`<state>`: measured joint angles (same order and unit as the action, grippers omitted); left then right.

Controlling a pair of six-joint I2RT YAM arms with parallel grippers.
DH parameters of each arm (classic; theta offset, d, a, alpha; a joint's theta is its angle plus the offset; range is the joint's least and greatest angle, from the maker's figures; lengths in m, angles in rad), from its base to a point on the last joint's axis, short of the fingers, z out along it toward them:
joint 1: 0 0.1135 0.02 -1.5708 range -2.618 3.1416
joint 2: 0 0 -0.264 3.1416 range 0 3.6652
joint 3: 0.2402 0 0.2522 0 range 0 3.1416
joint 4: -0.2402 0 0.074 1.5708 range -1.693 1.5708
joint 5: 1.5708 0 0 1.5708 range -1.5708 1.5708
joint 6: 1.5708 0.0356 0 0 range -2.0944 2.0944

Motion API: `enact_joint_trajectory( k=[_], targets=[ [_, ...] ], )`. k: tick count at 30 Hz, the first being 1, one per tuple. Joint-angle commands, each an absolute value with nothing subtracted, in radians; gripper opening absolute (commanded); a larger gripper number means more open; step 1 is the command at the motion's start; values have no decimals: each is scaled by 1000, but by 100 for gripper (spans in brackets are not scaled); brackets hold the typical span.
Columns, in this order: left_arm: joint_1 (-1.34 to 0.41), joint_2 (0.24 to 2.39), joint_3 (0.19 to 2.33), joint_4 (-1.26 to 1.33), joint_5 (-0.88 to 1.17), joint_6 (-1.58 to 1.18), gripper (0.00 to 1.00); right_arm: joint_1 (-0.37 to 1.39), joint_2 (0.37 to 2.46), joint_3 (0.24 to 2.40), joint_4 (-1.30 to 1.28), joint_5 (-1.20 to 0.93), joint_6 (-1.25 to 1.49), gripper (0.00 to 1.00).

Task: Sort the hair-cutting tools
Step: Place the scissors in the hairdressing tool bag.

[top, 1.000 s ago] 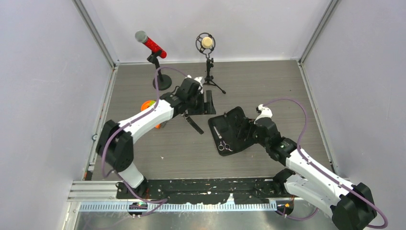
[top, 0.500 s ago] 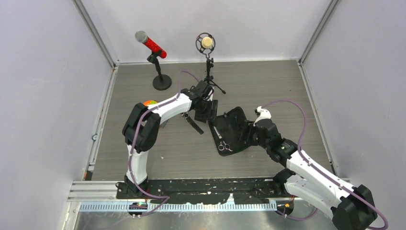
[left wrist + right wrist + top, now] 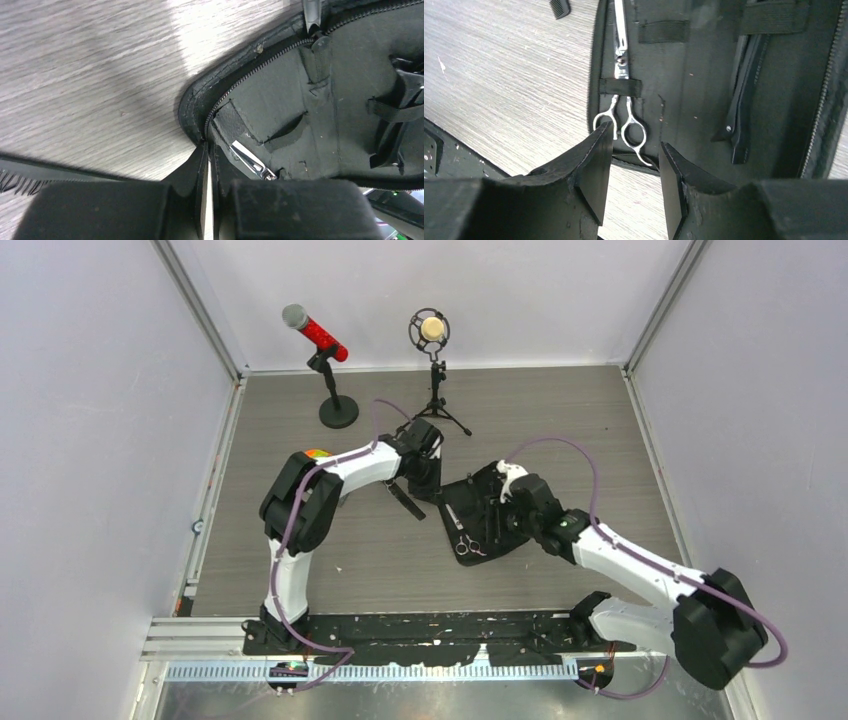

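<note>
Silver scissors [image 3: 464,540] lie inside the open zip case [image 3: 470,492] at mid-table in the top view. Their long axis runs near to far, with the rings toward the arm bases and the blades pointing away. A black comb [image 3: 405,498] lies aslant on the table [image 3: 330,550] just left of the case. Bare wood shows on every side of the case. The left gripper [image 3: 428,472] is at the case's far-left corner and the right gripper [image 3: 497,518] is over its middle.

From the left wrist, the left gripper [image 3: 206,150] has its fingers almost together, with a thin sliver between them and the tips pinching the case [image 3: 280,100] at its zipped corner rim. Comb [image 3: 20,182] teeth show at the lower left.

From the right wrist, the scissors [image 3: 623,75] sit under an elastic strap [image 3: 620,86] along the case's edge. The right gripper [image 3: 634,150] has its fingers apart, astride the ring handles and holding nothing. One tip is at the outer ring. A black clip [image 3: 739,115] lies parallel to the scissors, well apart from them.
</note>
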<state>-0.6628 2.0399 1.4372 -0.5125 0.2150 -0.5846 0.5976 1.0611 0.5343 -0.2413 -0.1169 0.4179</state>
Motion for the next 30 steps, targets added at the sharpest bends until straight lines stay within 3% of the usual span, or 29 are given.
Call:
enact_joint_trajectory(
  k=[1, 9, 25, 30],
  targets=[
    [-664, 1960, 1345, -429, 251, -651, 5, 658, 1160, 635, -270, -117, 354, 46],
    [-663, 1903, 1243, -354, 283, -703, 1, 747, 1296, 679, -279, -44, 370, 38],
    [-666, 1890, 1219, -327, 323, -734, 1, 803, 1451, 743, -384, 91, 344, 36],
    [-672, 1883, 1209, -323, 325, -737, 0, 814, 1499, 767, -403, 120, 356, 25]
  ],
)
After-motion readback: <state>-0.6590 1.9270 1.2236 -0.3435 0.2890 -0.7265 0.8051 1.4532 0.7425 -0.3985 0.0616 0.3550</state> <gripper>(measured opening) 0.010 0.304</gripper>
